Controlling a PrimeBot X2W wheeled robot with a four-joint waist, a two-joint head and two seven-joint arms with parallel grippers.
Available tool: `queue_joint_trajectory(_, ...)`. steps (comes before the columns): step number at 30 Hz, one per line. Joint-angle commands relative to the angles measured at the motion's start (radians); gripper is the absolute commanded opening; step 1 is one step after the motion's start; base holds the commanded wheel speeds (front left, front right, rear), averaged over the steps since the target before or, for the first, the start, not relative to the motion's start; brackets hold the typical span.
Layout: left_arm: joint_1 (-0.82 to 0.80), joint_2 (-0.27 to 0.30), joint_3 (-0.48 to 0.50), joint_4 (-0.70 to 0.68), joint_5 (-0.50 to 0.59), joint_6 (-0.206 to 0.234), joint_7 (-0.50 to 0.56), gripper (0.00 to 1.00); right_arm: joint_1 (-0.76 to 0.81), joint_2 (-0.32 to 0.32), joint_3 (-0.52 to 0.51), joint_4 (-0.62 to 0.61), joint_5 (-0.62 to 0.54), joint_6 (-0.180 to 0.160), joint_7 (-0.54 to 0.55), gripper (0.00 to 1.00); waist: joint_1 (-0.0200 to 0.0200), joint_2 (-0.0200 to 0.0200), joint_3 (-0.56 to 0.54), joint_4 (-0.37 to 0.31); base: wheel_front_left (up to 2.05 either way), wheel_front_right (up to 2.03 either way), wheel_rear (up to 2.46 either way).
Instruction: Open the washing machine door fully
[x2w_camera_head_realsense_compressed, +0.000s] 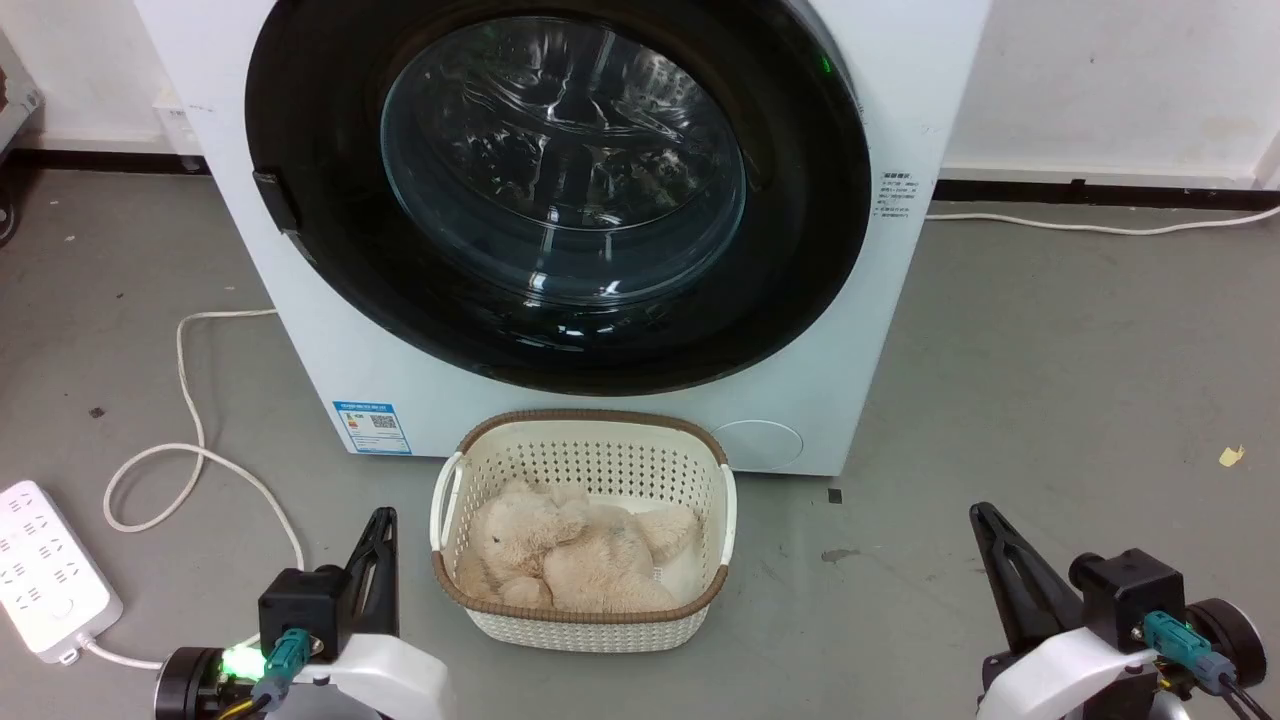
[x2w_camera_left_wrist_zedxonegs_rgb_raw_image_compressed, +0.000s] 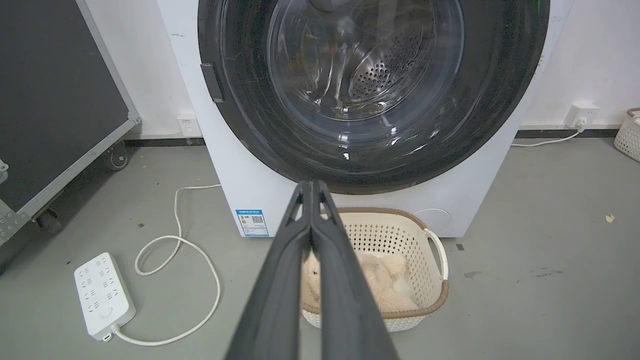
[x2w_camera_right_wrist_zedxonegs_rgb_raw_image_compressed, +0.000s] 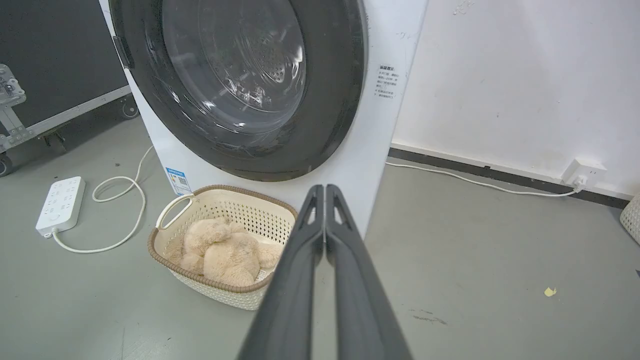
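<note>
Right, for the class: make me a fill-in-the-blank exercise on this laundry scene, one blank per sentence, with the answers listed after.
1. The washing machine door is ____ against the washing machine.
2. The plush toy lies inside the cream ____.
3. The left gripper and the right gripper are both ____, holding nothing.
4. The white power strip lies on the floor on the robot's ____ side.
Answers: closed; basket; shut; left.
</note>
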Motion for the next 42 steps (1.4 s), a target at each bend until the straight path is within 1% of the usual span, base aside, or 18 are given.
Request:
queue_joint_trajectory(1,-0.015,-0.001,0.001,-0.004,0.003,0.003,0.0,0.0,-0.012,0.004,0.0,-0.004,-0.008,-0.001,0.0,0.0,0.0,-0.0001,0.0,0.0,0.0,0.0,0.0)
queue_joint_trajectory(29,-0.015,-0.001,0.001,-0.004,0.003,0.003,0.0,0.0,-0.012,0.004,0.0,-0.004,-0.008,-0.001,0.0,0.0,0.0,-0.0001,0.0,0.0,0.0,0.0,0.0)
queue_joint_trajectory(30,0.0,0.0,0.0,0.0,0.0,0.0,0.0,1.0,0.0,0.0,0.0,0.0,0.001,0.0,0.0,1.0,0.0,-0.0001,0.0,0.0,0.0,0.0,0.0)
queue_joint_trajectory(42,-0.001,0.0,-0.01,0.002,-0.002,0.003,-0.016,1.0,0.001,0.0,-0.001,0.0,0.012,0.0,-0.016,1.0,0.0,-0.0001,0.005,0.002,0.0,0.0,0.0)
